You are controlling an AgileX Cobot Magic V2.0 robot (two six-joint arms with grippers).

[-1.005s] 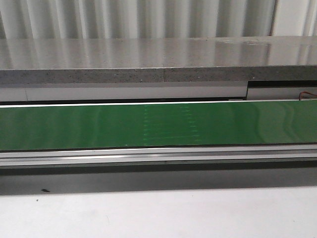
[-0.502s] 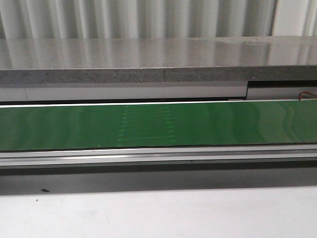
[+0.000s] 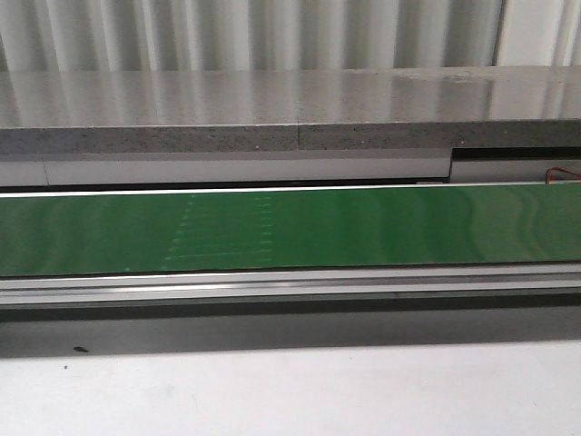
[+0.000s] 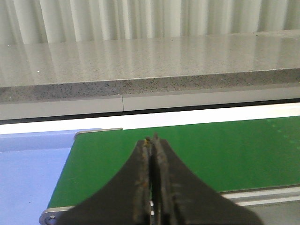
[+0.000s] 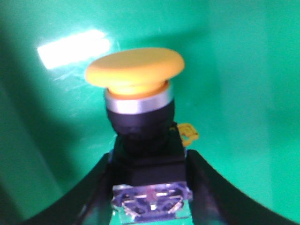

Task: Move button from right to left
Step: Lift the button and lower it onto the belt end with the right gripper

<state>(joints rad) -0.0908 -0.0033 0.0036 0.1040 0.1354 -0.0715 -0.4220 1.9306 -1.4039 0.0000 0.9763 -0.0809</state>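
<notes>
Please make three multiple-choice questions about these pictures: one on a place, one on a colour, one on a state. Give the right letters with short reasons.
1. Where is the button?
A. between the right gripper's fingers
B. on the grey shelf
C. under the left gripper

2. What colour is the button's cap?
A. red
B. yellow-orange
C. blue

3. How is the left gripper?
A. open wide
B. holding the button
C. shut, empty

Answers:
1 A: the right gripper has a finger on each side of its body.
2 B: the cap shows yellow-orange over the green belt.
3 C: its fingers meet, with nothing between.
</notes>
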